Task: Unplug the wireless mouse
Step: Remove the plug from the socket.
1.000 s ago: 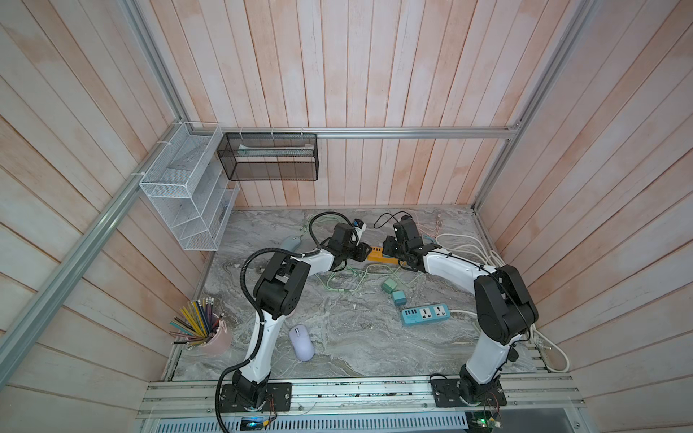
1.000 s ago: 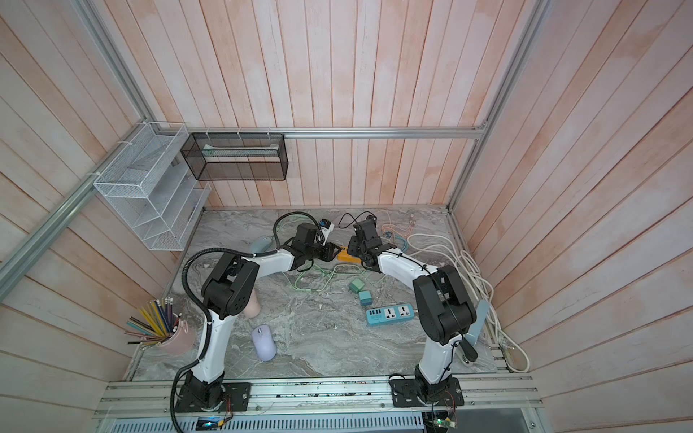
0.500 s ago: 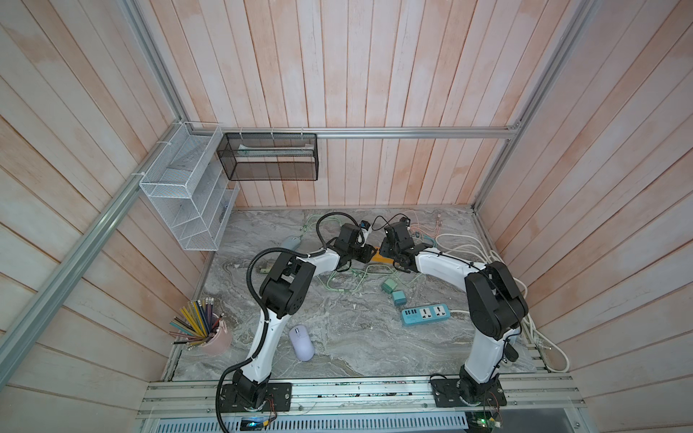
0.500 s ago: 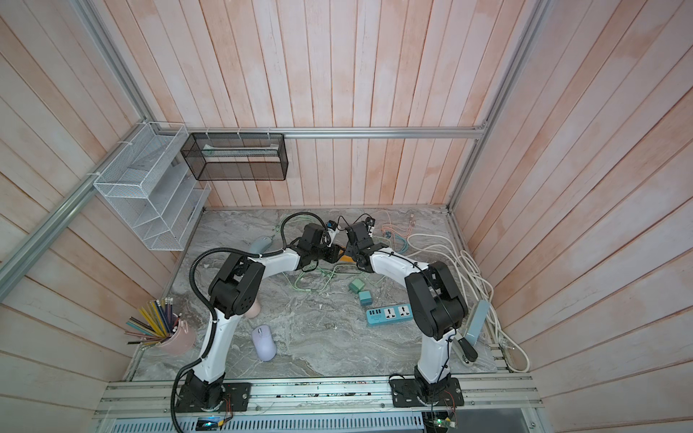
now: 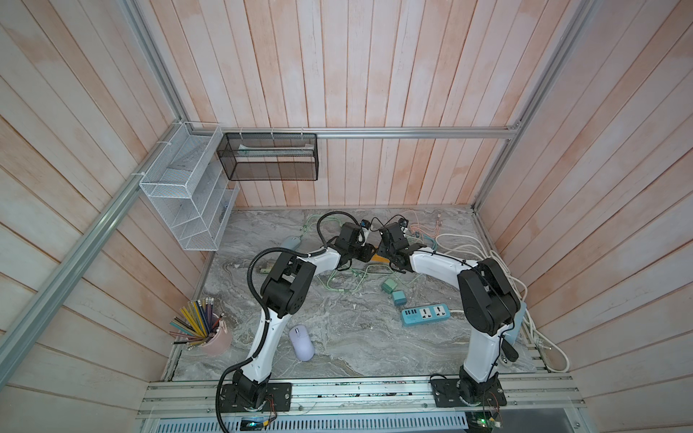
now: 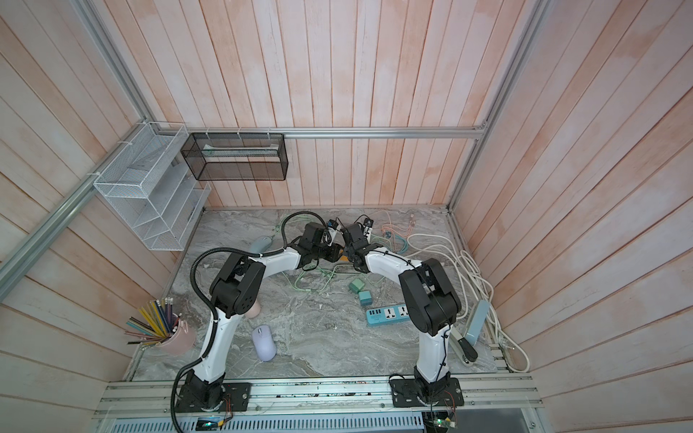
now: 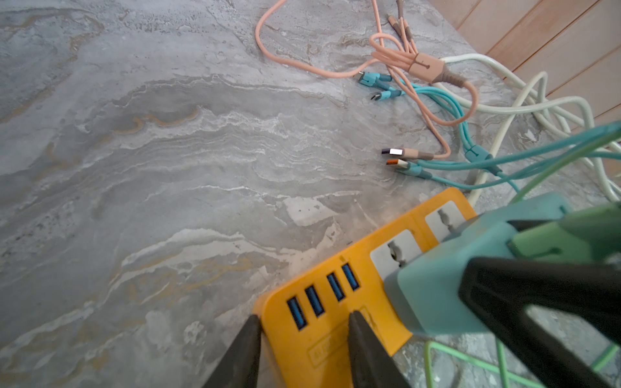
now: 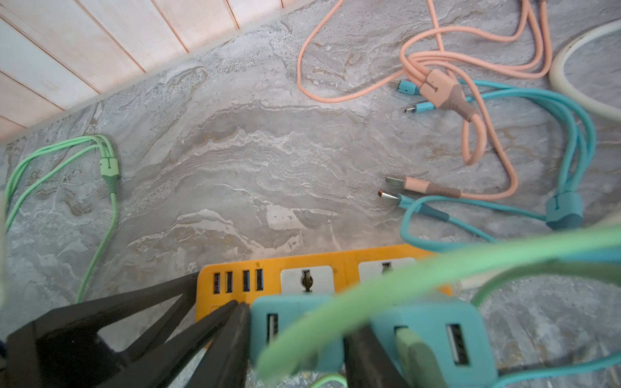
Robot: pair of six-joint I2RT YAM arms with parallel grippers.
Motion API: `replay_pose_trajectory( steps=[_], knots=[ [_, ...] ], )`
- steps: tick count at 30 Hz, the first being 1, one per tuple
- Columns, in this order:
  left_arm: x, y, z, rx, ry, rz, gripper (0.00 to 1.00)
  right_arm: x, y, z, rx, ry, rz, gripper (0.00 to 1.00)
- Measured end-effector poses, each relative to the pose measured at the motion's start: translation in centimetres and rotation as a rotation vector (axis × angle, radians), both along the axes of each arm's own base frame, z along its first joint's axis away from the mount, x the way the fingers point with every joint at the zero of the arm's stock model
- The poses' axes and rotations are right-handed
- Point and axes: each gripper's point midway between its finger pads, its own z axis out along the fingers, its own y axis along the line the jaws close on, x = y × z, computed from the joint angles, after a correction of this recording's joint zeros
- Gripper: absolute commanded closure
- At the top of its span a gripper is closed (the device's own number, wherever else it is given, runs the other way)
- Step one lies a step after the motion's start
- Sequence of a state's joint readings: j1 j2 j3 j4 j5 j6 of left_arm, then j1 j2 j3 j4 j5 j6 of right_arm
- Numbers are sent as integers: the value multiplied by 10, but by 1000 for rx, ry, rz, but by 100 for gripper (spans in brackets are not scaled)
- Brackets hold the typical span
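Observation:
An orange power strip (image 8: 346, 268) lies at the back of the marble table. My left gripper (image 7: 304, 317) is shut across its USB end. A teal charger block (image 8: 289, 305) sits right against the strip's sockets; I cannot tell if it is plugged in. My right gripper (image 8: 297, 322) is shut on it, one finger on each side. A green cable (image 8: 111, 215) crosses blurred between those fingers, and a green plug (image 8: 415, 356) sits in a teal port beside them. A pale blue mouse (image 5: 291, 243) lies back left near the green cable. A lavender mouse (image 5: 302, 343) lies cable-free at the front.
Pink and teal multi-head cables (image 7: 433, 67) and thick white cord (image 5: 468, 240) lie to the right of the strip. A blue power strip (image 5: 425, 314) and two loose teal adapters (image 5: 389, 286) sit mid-table. A pencil cup (image 5: 215, 339) stands front left. Wire racks (image 5: 187, 202) hang on the walls.
Both wrists have drawn closer together over the orange strip, the right one shifting left. The right fingers have closed in a little; the left grip is unchanged.

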State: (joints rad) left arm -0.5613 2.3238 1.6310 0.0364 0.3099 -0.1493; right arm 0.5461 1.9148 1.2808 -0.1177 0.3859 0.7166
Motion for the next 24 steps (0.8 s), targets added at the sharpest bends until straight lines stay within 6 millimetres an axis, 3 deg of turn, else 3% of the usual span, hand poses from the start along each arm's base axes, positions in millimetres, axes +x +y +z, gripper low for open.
replay_pose_trajectory(
  steps=[14,24],
  knots=[
    [2,-1,0,5,7,0,56,-12,6,3,-105,-20,-4,86],
    [1,-3,1,2,3,-2,56,-20,-1,9,-103,-25,4,86]
  ],
)
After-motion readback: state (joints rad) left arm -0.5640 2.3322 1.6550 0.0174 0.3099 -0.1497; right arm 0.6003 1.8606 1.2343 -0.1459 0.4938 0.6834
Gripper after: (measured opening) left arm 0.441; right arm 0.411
